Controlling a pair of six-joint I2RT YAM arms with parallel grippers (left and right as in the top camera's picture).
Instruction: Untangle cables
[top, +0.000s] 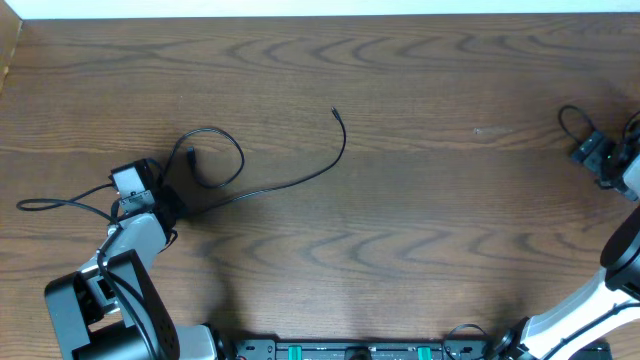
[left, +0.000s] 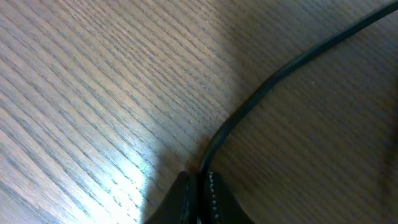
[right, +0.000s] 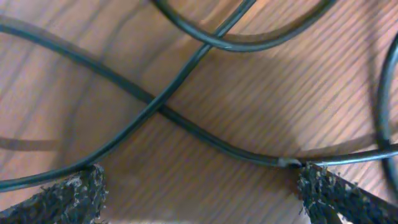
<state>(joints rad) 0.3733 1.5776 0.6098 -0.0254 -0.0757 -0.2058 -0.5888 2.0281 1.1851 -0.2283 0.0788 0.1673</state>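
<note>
Long black cable (left: 280, 71): one stretch is pinched in the left gripper (left: 199, 186), jaws together on it. From the fingertips it runs forward and off to the right, flat on the table (top: 420, 60). The overhead view shows a loop (top: 215, 158) just ahead of that gripper, then a sweep well away to a free plug end (top: 335, 110). I cannot tell whether loop and sweep are one cord. A second bunch, the crossed cables (right: 158, 109), lies directly under the right gripper (right: 199, 183), whose jaws are wide apart and hold nothing. Two strands cross between its fingers (right: 71, 193) and a third arcs beyond. Judgement: the left is set to let go of its cable while the right lines up a grab. To do it well, keep the left hand still and open it low and slow, so the cable stays where it lies. The right should close on one strand only, beside the crossing and not on it. Writing, brands, labels: none readable.
</note>
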